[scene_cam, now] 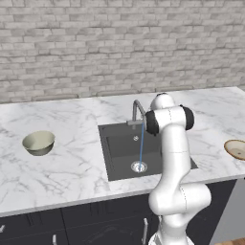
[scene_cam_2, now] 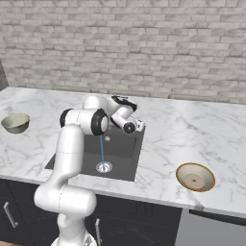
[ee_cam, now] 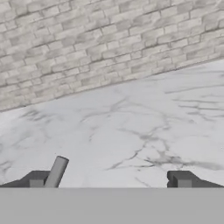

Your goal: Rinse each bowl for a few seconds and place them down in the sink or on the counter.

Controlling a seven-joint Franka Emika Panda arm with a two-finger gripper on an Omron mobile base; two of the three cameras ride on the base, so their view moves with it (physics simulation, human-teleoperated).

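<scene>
Far left on the counter we see the deep greenish-cream bowl, upright, mouth facing up, well apart from the sink. Being round, it has no long axis that we can make out.

At centre, the dark rectangular sink sits recessed in the marble, its long side running left to right along the counter. The faucet stands at the back edge, its spout reaching forward over the basin. A thin blue stream of water falls straight down from it onto the round drain.

The arm rises in front of the sink, and in the right base view the gripper hangs over the sink's back right corner, pointing right and toward the wall. In the hand view the two fingertips stand wide apart with bare marble and the brick wall between them; nothing is held.

Far right, the shallow tan bowl rests upright on the counter near the front edge, mottled inside facing up, well apart from the sink.
</scene>
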